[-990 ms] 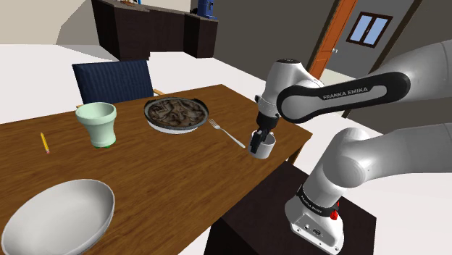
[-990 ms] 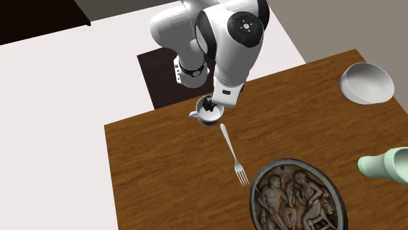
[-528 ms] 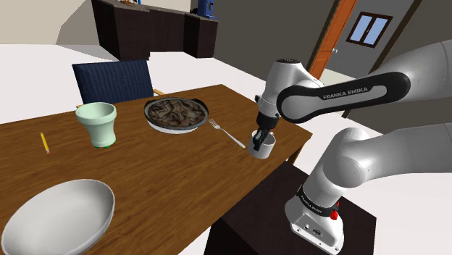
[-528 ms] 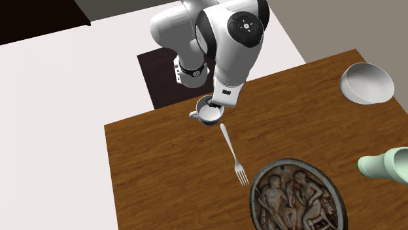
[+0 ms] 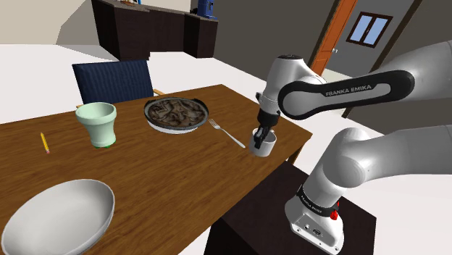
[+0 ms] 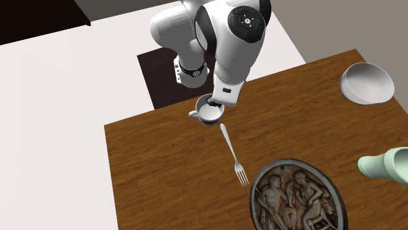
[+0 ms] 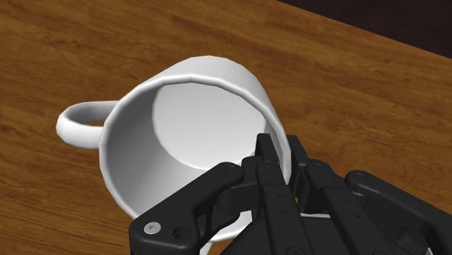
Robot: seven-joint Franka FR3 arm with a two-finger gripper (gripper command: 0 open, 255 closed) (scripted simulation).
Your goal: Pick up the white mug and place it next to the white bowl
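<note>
One arm (image 5: 340, 93) lettered FRANKA EMIKA (white letters), jaws clasping white mug (image 7: 181, 123).

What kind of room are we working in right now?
Most likely a home dining area: a wooden table laid with a fork, an embossed platter and the white mug, a blue chair at it, and dark cabinets behind.

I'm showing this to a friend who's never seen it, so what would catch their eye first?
The black gripper clamped on the rim of the white mug at the table corner. Next, the relief-patterned round dish mid-table, a fork between it and the mug, and the white bowl at the shoulder view's lower left.
</note>
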